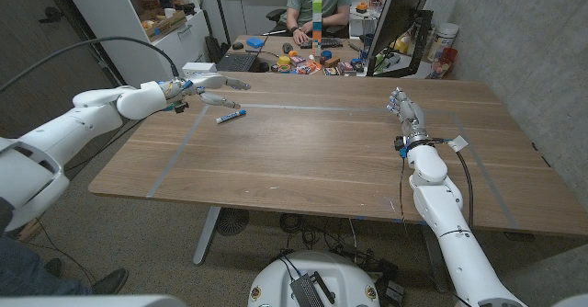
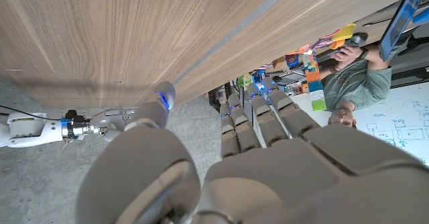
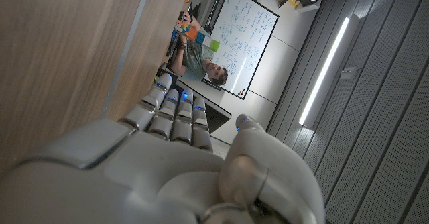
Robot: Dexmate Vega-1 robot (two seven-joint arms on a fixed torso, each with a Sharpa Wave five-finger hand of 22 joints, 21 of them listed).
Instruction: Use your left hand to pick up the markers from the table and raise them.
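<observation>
Not picked up yet: blue marker (image 1: pixel 231 116) lying on the table (image 1: pixel 303 160), left hand (image 1: pixel 213 86) near it, fingers apart, holding nothing.

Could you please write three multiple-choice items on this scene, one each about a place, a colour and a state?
1. Where does the marker lie?
A. on the table just in front of the left hand
B. beside the right hand
C. on the floor

2. What colour is the marker's cap?
A. red
B. blue
C. green

3. What is the left hand doing?
A. gripping the marker
B. holding nothing, fingers stretched out
C. pressing on a laptop

Key: 1 A, it lies beside the left fingertips; 2 B, its end shows blue; 3 B, the marker lies apart from it.
</observation>
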